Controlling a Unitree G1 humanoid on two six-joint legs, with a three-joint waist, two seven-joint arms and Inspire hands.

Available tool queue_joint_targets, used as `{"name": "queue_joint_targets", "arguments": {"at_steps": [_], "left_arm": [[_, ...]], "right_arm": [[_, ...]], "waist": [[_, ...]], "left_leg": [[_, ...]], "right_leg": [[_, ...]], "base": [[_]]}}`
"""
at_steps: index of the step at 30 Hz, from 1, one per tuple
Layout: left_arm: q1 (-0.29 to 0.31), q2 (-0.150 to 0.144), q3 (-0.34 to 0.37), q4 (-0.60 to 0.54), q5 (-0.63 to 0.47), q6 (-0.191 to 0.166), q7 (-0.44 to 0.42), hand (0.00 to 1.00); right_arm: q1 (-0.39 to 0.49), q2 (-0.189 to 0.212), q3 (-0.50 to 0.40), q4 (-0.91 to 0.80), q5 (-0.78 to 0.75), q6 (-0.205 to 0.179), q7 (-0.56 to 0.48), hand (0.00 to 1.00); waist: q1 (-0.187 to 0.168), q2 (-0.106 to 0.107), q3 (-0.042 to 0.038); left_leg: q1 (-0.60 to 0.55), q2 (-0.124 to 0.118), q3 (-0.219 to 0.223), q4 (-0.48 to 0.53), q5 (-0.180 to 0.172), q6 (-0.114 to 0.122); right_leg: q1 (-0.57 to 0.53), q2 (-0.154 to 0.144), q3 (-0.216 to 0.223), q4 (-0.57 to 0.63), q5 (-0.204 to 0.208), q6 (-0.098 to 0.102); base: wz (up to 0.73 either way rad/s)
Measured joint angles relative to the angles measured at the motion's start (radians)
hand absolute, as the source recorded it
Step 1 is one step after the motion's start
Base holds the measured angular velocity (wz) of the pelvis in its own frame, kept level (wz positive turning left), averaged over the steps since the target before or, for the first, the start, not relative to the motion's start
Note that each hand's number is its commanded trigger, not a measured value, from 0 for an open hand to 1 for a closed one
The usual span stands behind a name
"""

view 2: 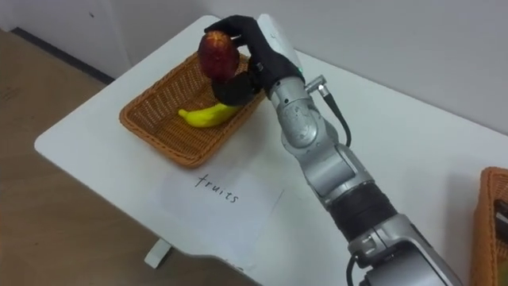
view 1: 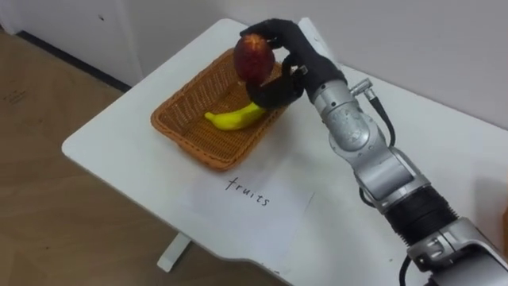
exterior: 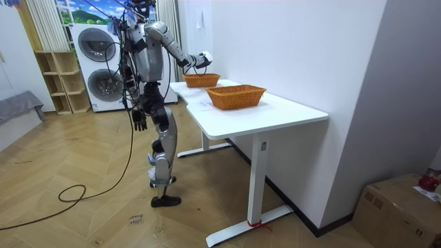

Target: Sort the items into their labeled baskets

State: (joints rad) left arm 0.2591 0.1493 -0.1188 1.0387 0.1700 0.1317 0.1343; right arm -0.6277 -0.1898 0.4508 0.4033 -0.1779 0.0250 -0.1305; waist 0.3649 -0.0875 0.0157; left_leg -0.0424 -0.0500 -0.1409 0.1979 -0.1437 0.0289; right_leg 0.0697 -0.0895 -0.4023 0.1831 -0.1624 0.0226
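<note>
Right hand [view 1: 300, 57]: grasping red round fruit [view 1: 253, 57] over brown wicker basket [view 1: 184, 102]
Basket: holds yellow banana [view 1: 232, 118]
Left hand [exterior: 140, 122]: at robot's side, open

Light is even, soft and fairly bright, coming from above going by the shadows. White table [view 1: 111, 135] reads bright but not blown out. Small glints on the metal forearm [view 1: 361, 151], and one on the red fruit [view 1: 253, 57]. Right hand [view 1: 298, 63] is black and shows little shading. Room view: faint sheen on the wood floor [exterior: 83, 172], soft shadow under the table, and a dimmer wall [exterior: 406, 69] at the room view's right.
</note>
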Motion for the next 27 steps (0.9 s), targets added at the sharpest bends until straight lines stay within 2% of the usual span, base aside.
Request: {"name": "queue_joint_targets", "arguments": {"at_steps": [12, 17, 18, 20, 21, 22, 23, 27], "left_arm": [[0.0, 0.014, -0.001, -0.006, 0.001, 0.0, -0.029, 0.0], [0.003, 0.015, -0.001, -0.029, 0.002, 0.002, -0.044, 0.0], [0.003, 0.017, -0.001, -0.033, 0.002, 0.002, -0.049, 0.0], [0.004, 0.017, -0.001, -0.04, 0.003, 0.002, -0.053, 0.0], [0.004, 0.017, -0.001, -0.042, 0.016, 0.002, -0.056, 0.0], [0.006, 0.017, -0.001, -0.047, 0.024, 0.003, -0.057, 0.0], [0.007, 0.017, -0.001, -0.05, 0.031, 0.003, -0.058, 0.0], [0.009, 0.017, -0.001, -0.067, 0.057, 0.014, -0.059, 0.0]], "right_arm": [[0.001, 0.004, 0.017, 0.045, -0.012, 0.0, 0.009, 1.0], [0.002, 0.008, 0.017, 0.058, -0.03, 0.032, 0.031, 0.99], [0.002, 0.01, 0.017, 0.058, -0.03, 0.034, 0.037, 0.94], [0.001, 0.011, 0.017, 0.059, -0.03, 0.035, 0.042, 0.69], [0.002, 0.013, 0.017, 0.059, -0.03, 0.036, 0.044, 0.52], [0.002, 0.015, 0.017, 0.059, -0.029, 0.04, 0.047, 0.03], [0.002, 0.016, 0.017, 0.059, -0.029, 0.041, 0.048, 0.0], [0.002, 0.021, 0.017, 0.06, -0.029, 0.042, 0.064, 0.0]], "waist": [[0.001, -0.007, 0.0071], [0.003, -0.008, 0.0065], [0.003, -0.008, 0.0062], [0.003, -0.008, 0.0062], [0.003, -0.009, 0.006], [0.003, -0.009, 0.0059], [0.003, -0.009, 0.0059], [0.003, -0.01, 0.0052]], "left_leg": [[-0.004, -0.002, 0.0, 0.002, 0.0, 0.0], [-0.018, -0.004, -0.002, 0.008, 0.0, 0.0], [-0.019, -0.004, -0.002, 0.008, 0.0, 0.0], [-0.018, -0.004, -0.001, 0.008, 0.0, 0.0], [-0.019, -0.004, -0.001, 0.007, 0.0, 0.0], [-0.018, -0.004, -0.001, 0.006, 0.0, 0.0], [-0.019, -0.004, -0.001, 0.006, 0.0, 0.0], [-0.019, -0.004, -0.001, 0.006, 0.0, 0.0]], "right_leg": [[0.0, -0.001, -0.011, 0.0, 0.0, 0.0], [-0.011, -0.001, -0.012, -0.002, 0.0, 0.001], [-0.012, -0.001, -0.012, -0.002, 0.0, 0.001], [-0.012, -0.001, -0.012, -0.002, 0.0, 0.001], [-0.012, -0.002, -0.012, -0.002, 0.0, 0.001], [-0.012, -0.002, -0.012, -0.002, 0.0, 0.001], [-0.012, -0.002, -0.012, -0.002, 0.0, 0.001], [-0.012, -0.002, -0.012, -0.002, 0.0, 0.001]], "base": [[0.01], [0.0], [0.0], [0.0], [0.0], [0.0], [0.0], [0.0]]}}
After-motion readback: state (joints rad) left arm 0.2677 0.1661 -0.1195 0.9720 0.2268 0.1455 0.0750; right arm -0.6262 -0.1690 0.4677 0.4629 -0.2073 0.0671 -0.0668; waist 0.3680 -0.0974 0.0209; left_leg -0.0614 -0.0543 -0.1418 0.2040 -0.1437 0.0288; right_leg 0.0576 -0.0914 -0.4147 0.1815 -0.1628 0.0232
